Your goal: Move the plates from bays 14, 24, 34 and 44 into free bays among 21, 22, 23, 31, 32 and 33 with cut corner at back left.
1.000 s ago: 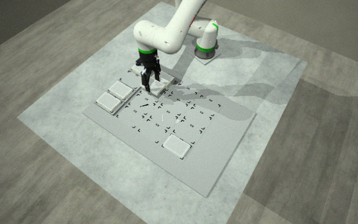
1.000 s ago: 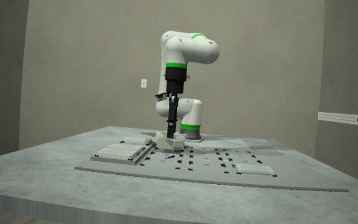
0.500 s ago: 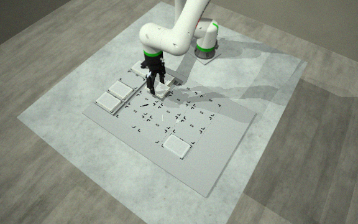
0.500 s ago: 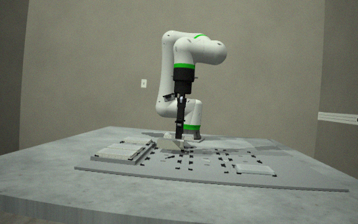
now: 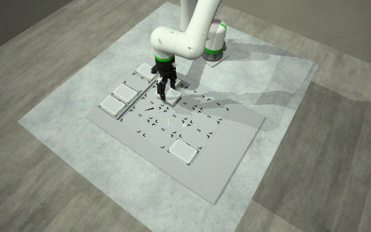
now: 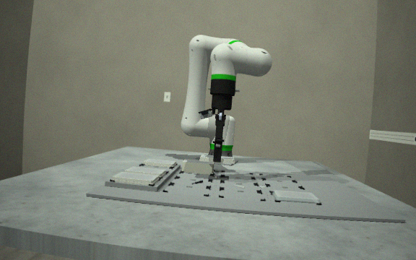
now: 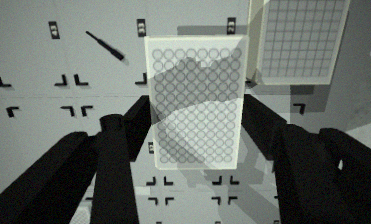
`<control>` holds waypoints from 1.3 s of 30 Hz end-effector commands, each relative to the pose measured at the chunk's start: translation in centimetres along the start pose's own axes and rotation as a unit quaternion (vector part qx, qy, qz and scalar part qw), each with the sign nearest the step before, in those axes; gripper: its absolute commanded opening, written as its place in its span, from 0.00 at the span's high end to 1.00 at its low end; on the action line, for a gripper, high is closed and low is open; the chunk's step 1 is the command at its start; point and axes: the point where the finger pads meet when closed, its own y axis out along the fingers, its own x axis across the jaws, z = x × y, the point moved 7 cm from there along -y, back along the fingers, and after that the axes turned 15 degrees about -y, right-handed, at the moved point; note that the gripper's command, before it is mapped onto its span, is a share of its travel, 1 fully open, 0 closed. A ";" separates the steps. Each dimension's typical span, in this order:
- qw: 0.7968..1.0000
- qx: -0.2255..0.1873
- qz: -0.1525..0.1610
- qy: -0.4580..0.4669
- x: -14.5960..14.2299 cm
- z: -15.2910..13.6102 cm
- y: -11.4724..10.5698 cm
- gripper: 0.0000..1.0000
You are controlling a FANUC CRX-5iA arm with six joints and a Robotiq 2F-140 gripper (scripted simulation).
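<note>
five sealed plates [image 5: 183,151], one deep-well block [image 7: 301,40], one small black stick [image 5: 149,109].
</note>
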 end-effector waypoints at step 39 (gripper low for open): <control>1.000 0.000 0.001 0.000 -2.6 -9.6 -0.1 0.90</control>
